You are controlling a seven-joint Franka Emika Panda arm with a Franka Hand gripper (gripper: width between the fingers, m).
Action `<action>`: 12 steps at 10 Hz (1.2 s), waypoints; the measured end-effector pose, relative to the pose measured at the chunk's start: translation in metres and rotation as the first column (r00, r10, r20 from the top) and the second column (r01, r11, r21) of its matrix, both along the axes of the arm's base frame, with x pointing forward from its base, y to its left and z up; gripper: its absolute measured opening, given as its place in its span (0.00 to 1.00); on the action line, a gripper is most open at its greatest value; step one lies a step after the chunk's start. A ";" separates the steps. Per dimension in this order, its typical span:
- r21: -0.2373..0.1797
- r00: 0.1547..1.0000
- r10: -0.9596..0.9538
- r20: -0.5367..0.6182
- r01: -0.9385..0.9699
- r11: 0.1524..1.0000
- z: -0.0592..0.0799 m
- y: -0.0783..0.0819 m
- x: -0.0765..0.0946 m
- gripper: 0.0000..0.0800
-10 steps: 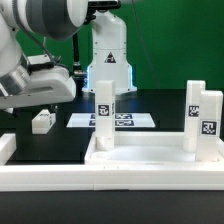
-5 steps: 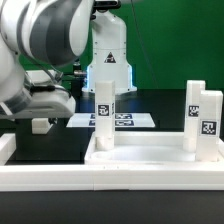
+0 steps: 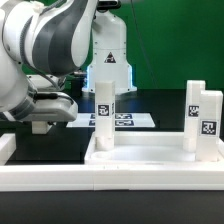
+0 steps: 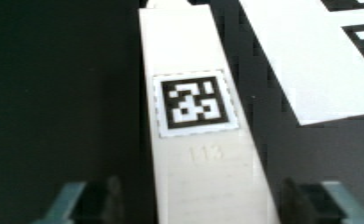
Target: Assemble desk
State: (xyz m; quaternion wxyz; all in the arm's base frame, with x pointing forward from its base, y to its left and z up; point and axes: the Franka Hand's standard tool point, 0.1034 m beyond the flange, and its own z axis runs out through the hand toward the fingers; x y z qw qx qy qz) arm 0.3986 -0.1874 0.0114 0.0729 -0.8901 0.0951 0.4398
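A white leg post (image 4: 200,130) with a black-and-white tag (image 4: 195,102) lies flat on the black table, running lengthwise between my fingers. My gripper (image 4: 200,202) straddles it, open, with a dark gap on each side between the fingers (image 4: 78,200) and the post. In the exterior view my gripper (image 3: 41,120) is low at that view's left, and the arm hides most of this post. The rimmed tabletop panel (image 3: 150,157) lies in front. One leg post (image 3: 103,112) stands upright on it at the middle, and two more posts (image 3: 203,120) at the right.
The marker board (image 3: 128,120) lies flat behind the tabletop panel, and its corner (image 4: 321,55) shows beside the lying post. A long white barrier wall (image 3: 110,186) runs along the front. The robot's base (image 3: 108,60) stands at the back.
The arm has swung lower over the lying leg post at the exterior view's left and now covers it. The fingers have started to come in towards the post.
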 end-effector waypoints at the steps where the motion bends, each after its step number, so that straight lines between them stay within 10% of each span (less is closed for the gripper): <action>1: 0.000 1.000 0.000 0.000 0.000 1.000 0.000 0.000 0.000 0.35; 8: 0.007 1.000 -0.003 -0.012 0.003 1.000 0.006 0.000 0.001 0.36; 12: 0.003 0.997 -0.076 0.029 0.076 0.997 0.090 0.011 0.040 0.36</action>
